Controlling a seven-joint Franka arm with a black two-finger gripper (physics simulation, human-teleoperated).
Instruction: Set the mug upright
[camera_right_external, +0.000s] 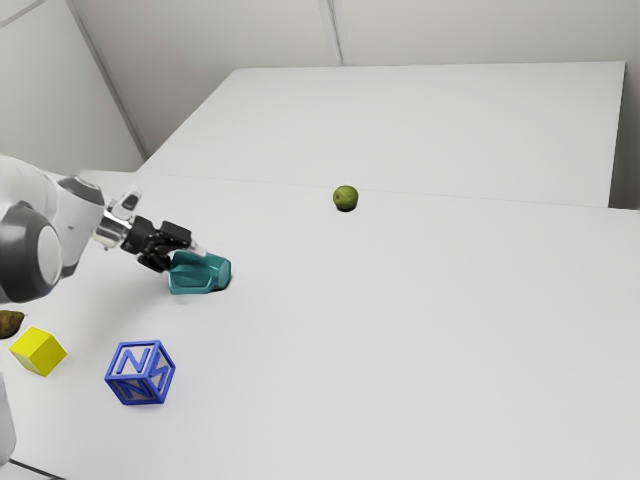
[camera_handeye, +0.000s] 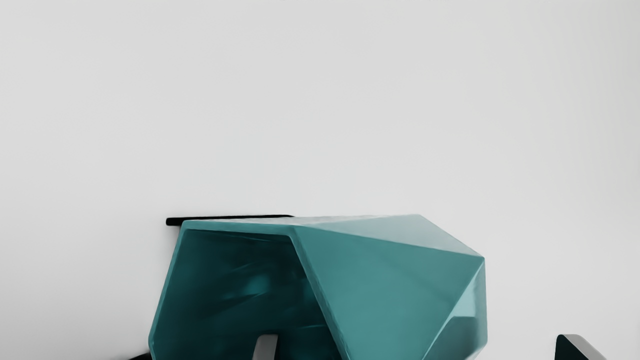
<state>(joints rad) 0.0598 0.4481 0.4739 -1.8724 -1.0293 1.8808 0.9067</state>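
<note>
White table (camera_right_external: 420, 330), pale walls behind; green fruit (camera_right_external: 345, 197), yellow cube (camera_right_external: 38, 352) and blue block (camera_right_external: 140, 373) all well apart from the mug (camera_right_external: 200, 275). Mug is on its side, not upright, just beside the gripper (camera_handeye: 419, 347) at the arm's end. One arm only. Gripper released, fingers wide, grasping nothing. Key relation: long axis, mouth to base, runs roughly along the finger spread, one fingertip (camera_handeye: 266, 347) over the mouth, the other out past the base. Likely next: line up on wall or body, grip, tip base down. Risk: mug rolls or slips.
</note>
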